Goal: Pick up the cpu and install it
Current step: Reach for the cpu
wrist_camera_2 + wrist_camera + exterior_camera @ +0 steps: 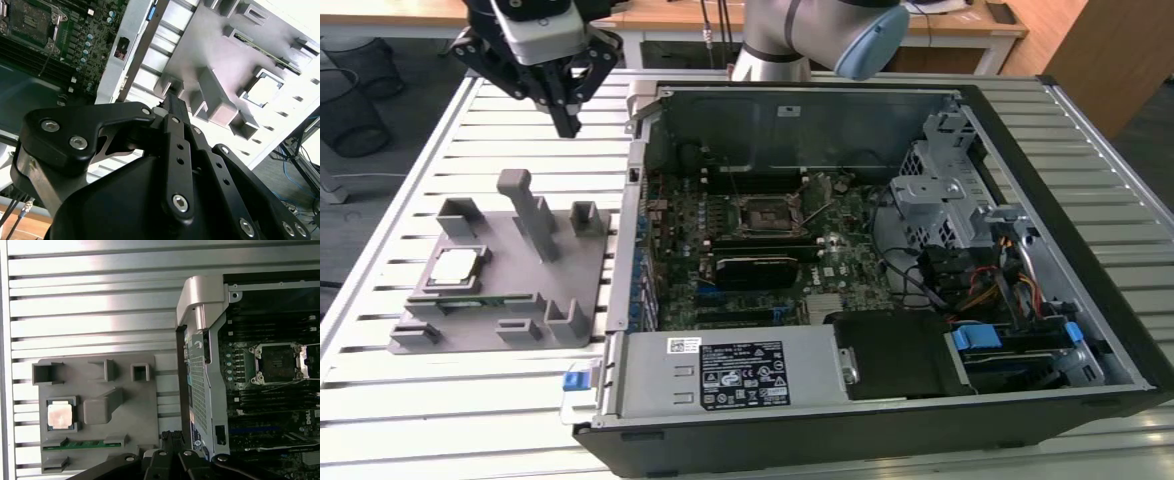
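Observation:
The cpu is a small silvery square lying flat in a recess of the grey fixture, on the slatted table at the exterior view's left. Both wrist views also show the cpu seated in the fixture. My gripper hangs high above the table beyond the fixture's far edge, well apart from the chip, its black fingers shut together on nothing. The dark socket with its metal frame sits uncovered on the motherboard.
An open computer case lies on the slatted table, with a drive cage, cables and power supply inside. The fixture's upright posts stand near the chip. A green memory stick lies in a fixture slot.

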`<action>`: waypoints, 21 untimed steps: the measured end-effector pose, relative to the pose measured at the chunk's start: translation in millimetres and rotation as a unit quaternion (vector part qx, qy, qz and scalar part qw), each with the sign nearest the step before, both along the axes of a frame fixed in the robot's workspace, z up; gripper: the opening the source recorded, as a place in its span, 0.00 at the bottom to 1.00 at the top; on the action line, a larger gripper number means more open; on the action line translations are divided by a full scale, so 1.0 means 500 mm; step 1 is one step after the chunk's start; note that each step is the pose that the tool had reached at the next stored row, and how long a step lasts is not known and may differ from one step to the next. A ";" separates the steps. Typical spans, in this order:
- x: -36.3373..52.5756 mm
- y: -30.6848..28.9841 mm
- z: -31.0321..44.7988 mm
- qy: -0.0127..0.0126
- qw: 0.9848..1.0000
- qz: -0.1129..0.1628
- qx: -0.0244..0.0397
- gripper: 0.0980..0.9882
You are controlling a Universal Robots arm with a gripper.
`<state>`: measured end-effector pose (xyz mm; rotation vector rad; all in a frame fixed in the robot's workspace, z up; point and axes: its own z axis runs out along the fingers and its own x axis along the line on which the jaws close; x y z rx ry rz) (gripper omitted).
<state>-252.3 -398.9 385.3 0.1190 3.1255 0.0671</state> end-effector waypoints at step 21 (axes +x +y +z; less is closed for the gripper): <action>-0.032 0.000 -0.002 0.000 1.000 0.000 0.000 0.01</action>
